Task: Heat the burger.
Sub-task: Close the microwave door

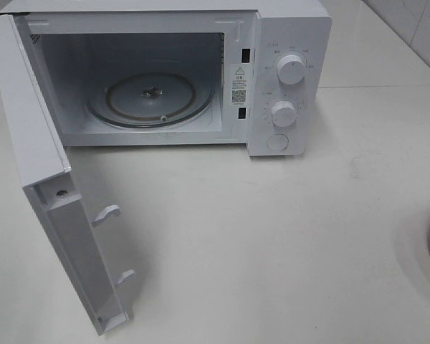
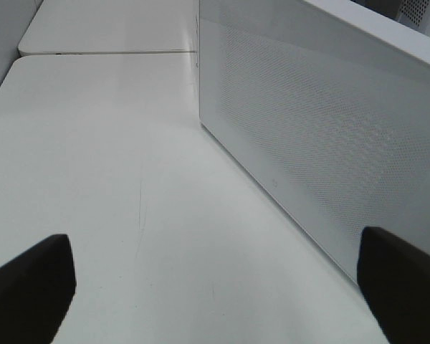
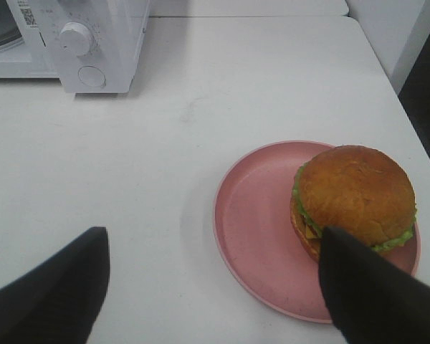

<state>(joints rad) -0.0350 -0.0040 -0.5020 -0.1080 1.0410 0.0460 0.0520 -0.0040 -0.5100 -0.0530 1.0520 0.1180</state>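
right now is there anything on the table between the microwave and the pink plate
No. In the right wrist view, only bare white table separates the microwave from the pink plate holding the burger.

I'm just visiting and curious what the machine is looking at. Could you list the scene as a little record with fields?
microwave: white, on the table
microwave door: swung wide open
turntable: glass, nothing on it
burger: on the pink plate, not yet in the microwave
pink plate: on the table, right of the microwave
left pincer: open, holding nothing
right pincer: open, above the plate's edge
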